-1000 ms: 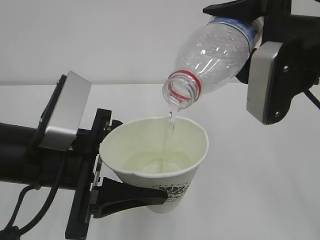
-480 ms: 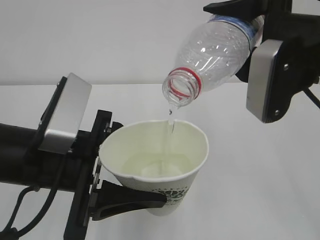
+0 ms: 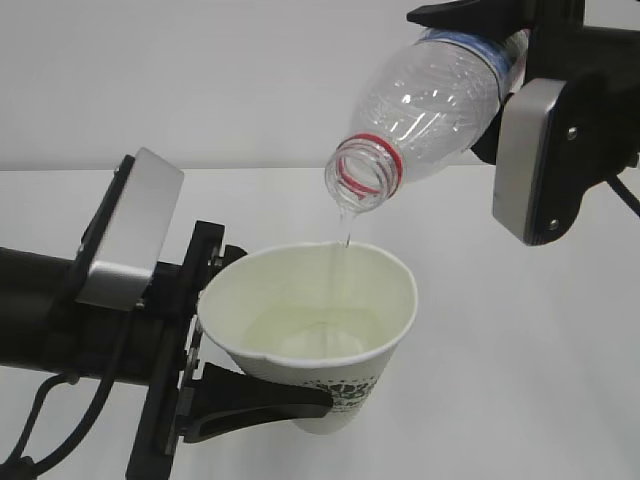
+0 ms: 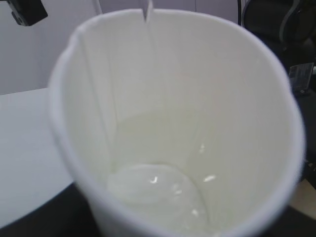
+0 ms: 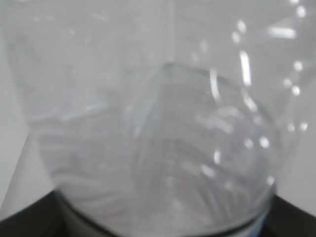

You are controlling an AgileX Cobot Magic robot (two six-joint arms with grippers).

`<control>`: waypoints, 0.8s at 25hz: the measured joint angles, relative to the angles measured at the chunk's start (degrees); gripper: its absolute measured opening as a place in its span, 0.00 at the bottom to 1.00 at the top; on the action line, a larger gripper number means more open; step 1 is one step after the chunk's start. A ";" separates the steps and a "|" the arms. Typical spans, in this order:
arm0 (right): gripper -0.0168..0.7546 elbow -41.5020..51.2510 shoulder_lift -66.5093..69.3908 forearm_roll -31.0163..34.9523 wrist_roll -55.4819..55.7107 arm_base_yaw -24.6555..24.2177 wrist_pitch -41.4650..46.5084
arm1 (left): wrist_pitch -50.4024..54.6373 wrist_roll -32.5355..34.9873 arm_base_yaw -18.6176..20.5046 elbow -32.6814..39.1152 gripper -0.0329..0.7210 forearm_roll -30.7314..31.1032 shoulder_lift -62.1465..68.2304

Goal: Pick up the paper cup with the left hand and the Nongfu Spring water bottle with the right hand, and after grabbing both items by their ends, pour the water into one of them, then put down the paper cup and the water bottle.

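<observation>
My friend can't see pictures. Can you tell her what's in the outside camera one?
A clear water bottle, tipped mouth-down by the right tool, trickles a thin stream of water into a white paper cup. The left tool grips the cup from the left, above a white table. A little water already sits in the cup.

No text, brand name or number can be read in any of the three views. The small white tapered paper cup (image 3: 320, 330) carries a dark round printed mark low on its outer side, seen in the exterior view, but a black gripper finger covers part of it and the print is too small to make out any letters. The clear ribbed plastic bottle (image 3: 420, 110) shows only a blue edge of its label near the gripper; no lettering on it is visible. Both wrist views are blurred and show no writing.
</observation>
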 joint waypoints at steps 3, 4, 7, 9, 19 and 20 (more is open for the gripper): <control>0.63 0.00 0.00 0.00 0.00 0.00 0.00 | 0.00 0.00 0.00 0.00 0.64 0.00 0.00; 0.63 0.00 0.00 0.00 0.00 0.00 0.00 | 0.00 0.00 0.00 0.00 0.64 0.00 0.00; 0.63 0.00 0.00 0.00 0.00 0.00 0.00 | 0.00 0.00 0.00 0.00 0.64 0.00 0.00; 0.63 0.00 0.00 0.09 -0.04 0.00 0.00 | 0.00 0.00 0.00 0.00 0.64 0.11 0.00; 0.63 0.00 0.00 0.35 -0.71 0.00 0.00 | 0.00 0.00 0.00 0.00 0.64 0.11 0.00; 0.63 0.00 0.00 0.35 -0.79 0.00 0.00 | 0.00 0.00 0.00 0.00 0.64 0.11 0.00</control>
